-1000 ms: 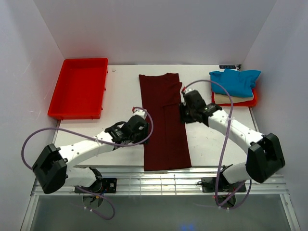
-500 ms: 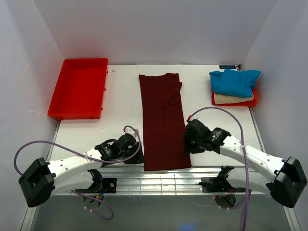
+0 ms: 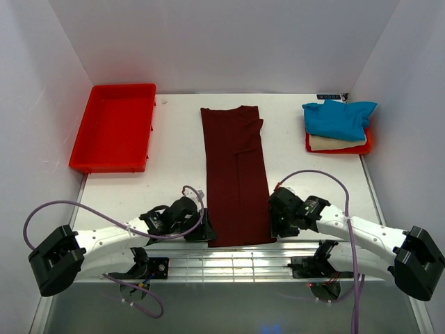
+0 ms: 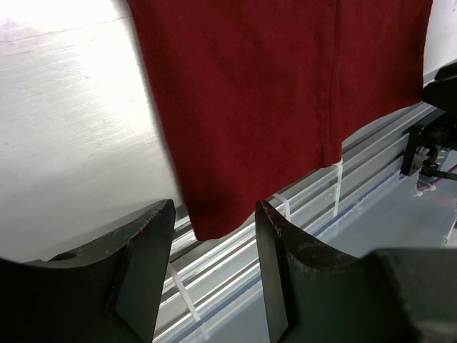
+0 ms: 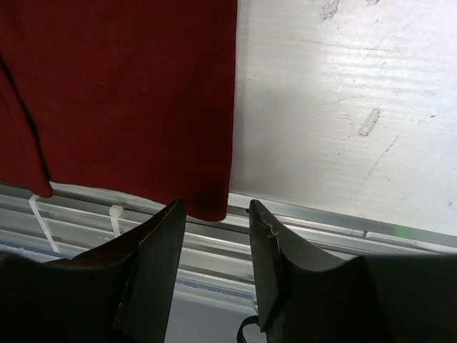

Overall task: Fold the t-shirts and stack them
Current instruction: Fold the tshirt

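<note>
The left fingers (image 4: 146, 264) are standing open around the near left corner of the maroon t-shirt (image 3: 236, 174), and the right fingers (image 5: 153, 264) are standing open around its near right corner; neither pair is gripping cloth yet. A second ago both arms were flanking the shirt's middle, and they are now sitting at the lower centre of the top view, at the hem reaching over the counter's (image 3: 174, 174) near edge. The shirt is lying as a long narrow strip down the frame's centre, so the arms are probably lining up to lift the hem toward the collar. The blue t-shirt (image 3: 338, 117) and cream t-shirt (image 3: 337, 143) are waiting stacked at upper right.
</note>
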`<state>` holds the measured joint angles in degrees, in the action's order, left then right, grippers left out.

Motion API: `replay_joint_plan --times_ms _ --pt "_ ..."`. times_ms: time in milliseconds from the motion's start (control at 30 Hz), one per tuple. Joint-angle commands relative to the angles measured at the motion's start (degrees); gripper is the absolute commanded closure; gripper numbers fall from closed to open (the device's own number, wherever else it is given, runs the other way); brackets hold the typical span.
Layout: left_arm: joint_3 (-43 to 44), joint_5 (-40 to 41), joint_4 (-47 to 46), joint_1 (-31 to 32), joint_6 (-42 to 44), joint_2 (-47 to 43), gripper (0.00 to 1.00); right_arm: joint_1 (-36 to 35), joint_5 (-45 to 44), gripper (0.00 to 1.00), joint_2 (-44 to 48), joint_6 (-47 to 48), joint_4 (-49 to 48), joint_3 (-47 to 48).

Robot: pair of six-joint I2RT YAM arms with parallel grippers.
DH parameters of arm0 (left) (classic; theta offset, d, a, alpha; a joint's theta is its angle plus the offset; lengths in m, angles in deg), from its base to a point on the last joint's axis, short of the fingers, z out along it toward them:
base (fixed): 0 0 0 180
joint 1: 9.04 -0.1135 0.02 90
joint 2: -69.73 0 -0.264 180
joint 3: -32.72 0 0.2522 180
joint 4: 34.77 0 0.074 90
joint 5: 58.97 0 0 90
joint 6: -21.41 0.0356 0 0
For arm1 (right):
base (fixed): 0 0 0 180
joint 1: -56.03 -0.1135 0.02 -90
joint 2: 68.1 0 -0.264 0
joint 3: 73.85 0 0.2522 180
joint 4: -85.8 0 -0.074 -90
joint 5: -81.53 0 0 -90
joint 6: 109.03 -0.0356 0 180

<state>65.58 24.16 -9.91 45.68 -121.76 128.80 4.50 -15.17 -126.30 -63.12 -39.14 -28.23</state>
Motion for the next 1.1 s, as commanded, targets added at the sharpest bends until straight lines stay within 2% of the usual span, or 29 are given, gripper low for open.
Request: replay_joint_plan --times_ms 0,300,567,1067 --pt "0.2 -0.7 1.1 0.7 0.0 1.8 0.40 -0.5 1.3 0.53 -0.4 -2.3 -2.7 -1.4" --pt "4.4 0.2 6.0 2.8 0.3 6.2 0.42 -1.0 3.4 0.53 -1.3 -3.7 -6.8 -5.2" --pt "5.3 1.1 9.1 3.5 -0.3 8.4 0.48 -1.1 3.6 0.57 -2.9 -3.0 -8.2 -5.2" --pt "7.5 3.3 7.3 3.7 0.3 6.6 0.50 -1.4 2.1 0.60 -2.8 -2.3 -6.8 -2.7"
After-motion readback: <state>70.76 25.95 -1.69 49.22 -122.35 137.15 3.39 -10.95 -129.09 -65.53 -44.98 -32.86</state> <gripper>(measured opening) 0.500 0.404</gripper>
